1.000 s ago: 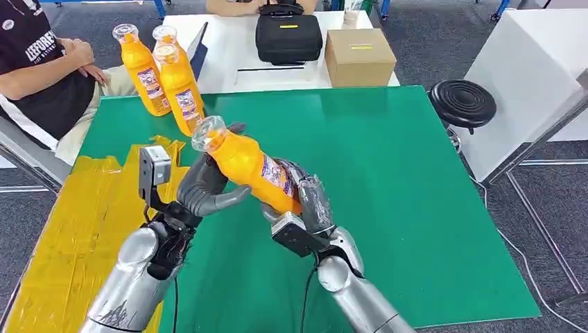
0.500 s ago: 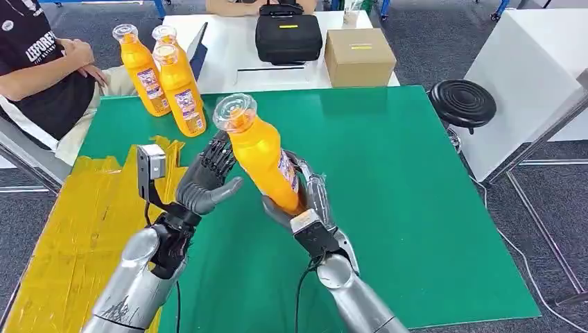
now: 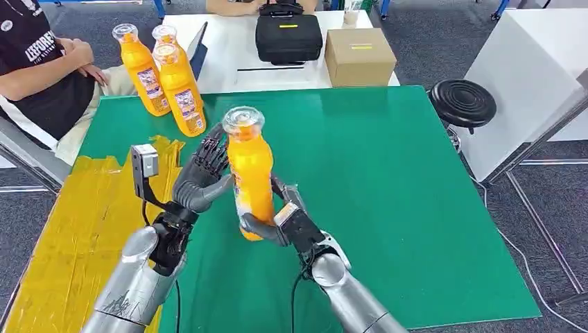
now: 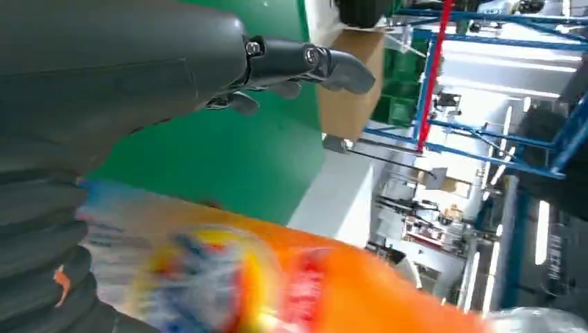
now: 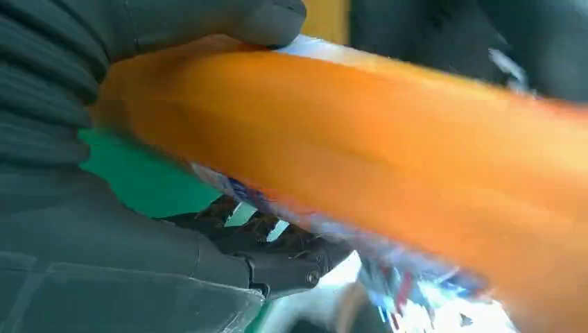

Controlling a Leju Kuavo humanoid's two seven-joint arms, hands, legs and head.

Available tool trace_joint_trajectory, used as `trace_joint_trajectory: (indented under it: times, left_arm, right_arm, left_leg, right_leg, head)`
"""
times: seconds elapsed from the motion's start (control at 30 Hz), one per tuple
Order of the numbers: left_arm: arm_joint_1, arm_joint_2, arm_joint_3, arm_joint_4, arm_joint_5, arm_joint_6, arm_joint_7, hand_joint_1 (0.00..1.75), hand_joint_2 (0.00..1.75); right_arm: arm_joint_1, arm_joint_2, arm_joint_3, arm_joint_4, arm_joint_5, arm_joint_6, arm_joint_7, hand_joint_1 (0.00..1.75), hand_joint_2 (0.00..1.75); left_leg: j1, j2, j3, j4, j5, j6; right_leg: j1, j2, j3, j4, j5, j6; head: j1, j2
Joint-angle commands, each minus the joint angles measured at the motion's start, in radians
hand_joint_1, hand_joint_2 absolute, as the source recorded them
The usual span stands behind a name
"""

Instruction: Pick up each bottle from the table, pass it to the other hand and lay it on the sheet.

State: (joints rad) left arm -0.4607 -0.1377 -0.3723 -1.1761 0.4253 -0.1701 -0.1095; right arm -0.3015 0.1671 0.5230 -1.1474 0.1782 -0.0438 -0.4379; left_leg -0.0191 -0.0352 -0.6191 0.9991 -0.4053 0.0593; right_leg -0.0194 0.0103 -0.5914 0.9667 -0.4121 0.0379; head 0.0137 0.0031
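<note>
Head view shows my right hand [image 3: 281,223] wrapped around the bottom part of an orange bottle [image 3: 249,175]. The bottle stands almost straight up above the middle of the green table [image 3: 388,173], with its clear cap on top. My left hand [image 3: 201,179] sits at nine o'clock from the bottle, just beside it. Its fingers are spread out and reach up along the bottle's side, and it holds nothing. I cannot tell if the fingertips touch the bottle.

From my right wrist, the bottle [image 5: 388,139] is a big blurry orange shape, and my thumb [image 5: 208,24] and dark fingers [image 5: 277,253] close around it. From my left wrist, the bottle [image 4: 291,277] lies close by my palm, and my fingers [image 4: 305,59] stick out straight over the green table.

Three more orange bottles [image 3: 166,76] stand together at eleven o'clock, near the far corner of the table. The crinkly yellow sheet [image 3: 76,229] lies at nine o'clock. A person's arm [image 3: 48,66] rests beyond it. A black bag [image 3: 288,35] and a brown box [image 3: 359,57] sit at twelve o'clock on a white table [image 3: 222,52]. A black stool [image 3: 462,103] stands at two o'clock.
</note>
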Motion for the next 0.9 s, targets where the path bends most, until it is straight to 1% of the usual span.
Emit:
trace_joint_trajectory:
  times: [0.03,0.07,0.1,0.13,0.2,0.23,0.3,0.33,0.43,0.47,0.5,0.63,0.67,0.73,0.77,0.83,0.87,0.9]
  left_arm:
    - [-0.055,0.006,0.016,0.087,-0.001,0.007,0.002,0.00,1.75]
    - [-0.050,0.008,0.020,0.080,-0.001,0.009,0.001,0.00,1.75]
    - [-0.047,0.011,0.021,0.075,-0.001,0.009,-0.001,0.00,1.75]
    - [-0.033,0.014,0.024,0.057,-0.004,0.012,-0.003,0.00,1.75]
    - [0.004,0.029,0.018,0.013,-0.024,0.013,-0.016,0.00,1.75]
    - [0.024,0.036,0.019,-0.009,-0.037,0.018,-0.023,0.00,1.75]
    - [0.040,0.042,0.021,-0.030,-0.042,0.019,-0.025,0.00,1.75]
    - [0.048,0.041,0.021,-0.046,-0.045,0.018,-0.025,0.00,1.75]
    - [0.048,0.041,0.021,-0.046,-0.045,0.018,-0.025,0.00,1.75]
    - [0.049,0.039,0.017,-0.053,-0.047,0.017,-0.024,0.00,1.75]
    - [0.050,0.038,0.012,-0.056,-0.054,0.015,-0.021,0.00,1.75]
    - [0.038,0.024,0.001,-0.044,-0.060,0.017,-0.016,0.00,1.75]
    - [0.035,0.023,-0.001,-0.039,-0.061,0.019,-0.015,0.00,1.75]
    - [0.025,0.022,-0.002,-0.021,-0.058,0.016,-0.008,0.00,1.75]
    - [0.015,0.018,0.000,-0.006,-0.052,0.014,-0.009,0.00,1.75]
    - [0.006,0.014,0.004,0.001,-0.050,0.017,-0.010,0.00,1.75]
    - [0.006,0.015,0.008,-0.001,-0.048,0.019,-0.011,0.00,1.75]
    - [0.010,0.019,0.011,-0.003,-0.047,0.021,-0.011,0.00,1.75]
  right_arm:
    - [-0.095,0.000,0.062,0.180,0.049,-0.012,-0.003,1.75,1.75]
    - [-0.100,0.003,0.049,0.185,0.068,-0.063,0.002,1.75,1.75]
    - [-0.105,0.003,0.046,0.187,0.082,-0.088,0.006,1.75,1.75]
    - [-0.104,0.006,0.039,0.185,0.100,-0.126,0.013,1.75,1.75]
    - [-0.085,0.002,0.019,0.162,0.120,-0.192,0.014,1.75,1.75]
    - [-0.071,0.001,0.003,0.150,0.114,-0.206,0.010,1.75,1.75]
    - [-0.048,-0.006,-0.015,0.124,0.118,-0.228,0.001,1.75,1.75]
    - [-0.033,-0.011,-0.021,0.098,0.121,-0.232,0.001,1.75,1.75]
    - [-0.033,-0.011,-0.021,0.098,0.121,-0.232,0.001,1.75,1.75]
    - [-0.026,-0.014,-0.023,0.085,0.124,-0.236,0.001,1.75,1.75]
    - [-0.019,-0.017,-0.027,0.071,0.134,-0.247,0.005,1.75,1.75]
    - [-0.008,-0.034,-0.050,0.042,0.128,-0.250,0.008,1.75,1.75]
    - [-0.005,-0.034,-0.058,0.036,0.125,-0.255,0.005,1.75,1.75]
    - [-0.005,-0.037,-0.066,0.028,0.120,-0.269,-0.003,1.75,1.75]
    - [-0.004,-0.043,-0.068,0.010,0.118,-0.279,-0.010,1.75,1.75]
    - [-0.005,-0.048,-0.071,-0.020,0.128,-0.302,-0.013,1.75,1.75]
    - [-0.004,-0.050,-0.074,-0.039,0.130,-0.311,-0.010,1.75,1.75]
    - [-0.005,-0.052,-0.073,-0.049,0.132,-0.314,-0.007,1.75,1.75]
  left_leg:
    - [0.001,0.003,0.002,0.000,-0.001,-0.003]
    - [0.002,0.004,0.004,0.000,-0.002,-0.004]
    - [0.001,0.003,0.003,0.000,-0.001,-0.003]
    - [0.002,0.005,0.005,0.001,-0.002,-0.005]
    - [0.001,0.003,0.003,0.000,-0.001,-0.003]
    - [0.001,0.004,0.005,0.000,-0.002,-0.004]
    - [0.000,0.003,0.003,-0.001,-0.001,-0.003]
    - [0.002,0.005,0.006,-0.001,-0.003,-0.004]
    - [0.001,0.002,0.002,0.000,-0.001,-0.003]
    - [0.002,0.003,0.005,0.000,-0.003,-0.004]
    - [0.001,0.002,0.004,0.000,-0.002,-0.004]
    - [0.001,0.000,0.002,0.000,-0.001,-0.003]
    - [0.002,0.000,0.003,0.001,-0.002,-0.004]
    - [0.001,0.001,0.002,0.000,-0.001,-0.003]
    - [0.002,0.002,0.004,0.001,-0.002,-0.004]
    - [0.001,0.000,0.001,0.000,-0.001,-0.003]
    - [0.002,0.000,0.003,0.001,-0.002,-0.004]
    - [0.001,0.000,0.002,0.001,-0.001,-0.003]
  right_leg:
    - [0.001,0.001,0.003,-0.001,0.000,-0.001]
    - [0.002,0.001,0.004,-0.001,-0.001,-0.002]
    - [0.001,0.001,0.003,-0.001,0.000,-0.002]
    - [0.002,0.001,0.005,-0.001,-0.001,-0.002]
    - [0.001,0.001,0.003,-0.001,-0.001,-0.002]
    - [0.002,0.001,0.005,-0.001,-0.001,-0.002]
    - [0.000,0.001,0.003,-0.001,-0.001,-0.001]
    - [0.002,0.002,0.007,-0.002,-0.002,-0.002]
    - [0.001,0.000,0.003,-0.001,-0.001,-0.001]
    - [0.002,0.000,0.006,-0.001,-0.002,-0.002]
    - [0.001,0.000,0.004,-0.001,-0.002,-0.002]
    - [0.001,-0.002,0.003,-0.001,-0.001,-0.001]
    - [0.002,-0.003,0.005,-0.001,-0.002,-0.002]
    - [0.001,-0.001,0.003,-0.001,-0.001,-0.001]
    - [0.002,-0.001,0.005,-0.001,-0.002,-0.002]
    - [0.001,-0.002,0.002,-0.001,-0.001,-0.001]
    - [0.002,-0.003,0.004,0.000,-0.002,-0.002]
    - [0.001,-0.002,0.002,0.000,-0.001,-0.002]
  head:
    - [0.000,0.000]
    - [0.000,0.000]
    - [0.000,0.000]
    - [0.000,0.000]
    - [0.000,0.000]
    - [0.000,0.000]
    - [0.000,0.000]
    - [0.000,0.000]
    - [0.000,0.000]
    - [0.000,0.000]
    - [0.000,0.000]
    - [0.000,0.000]
    - [0.000,0.000]
    - [0.000,0.000]
    - [0.000,0.000]
    - [0.000,0.000]
    - [0.000,0.000]
    - [0.000,0.000]
